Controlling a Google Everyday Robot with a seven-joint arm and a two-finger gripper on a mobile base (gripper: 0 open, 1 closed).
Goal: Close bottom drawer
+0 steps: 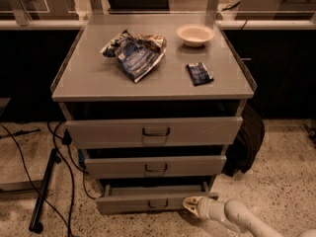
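Observation:
The bottom drawer [148, 202] is the lowest and slimmest grey front of the cabinet, with a small dark loop handle [158, 204]. It stands partly open, a narrow strip of its tray showing behind the front panel. My gripper [190, 204] is at the lower right, its pale tip against the right end of the drawer's front panel. The white arm [242, 220] runs off toward the bottom right corner.
Above are a mid-sized drawer [155, 166] and the widest top drawer [155, 131], both pulled out a little. On the cabinet top lie a crumpled chip bag [134, 55], a white bowl [195, 34] and a small blue packet [199, 73]. Cables and a black stand [43, 191] are on the floor at left; a dark bag [245, 142] at right.

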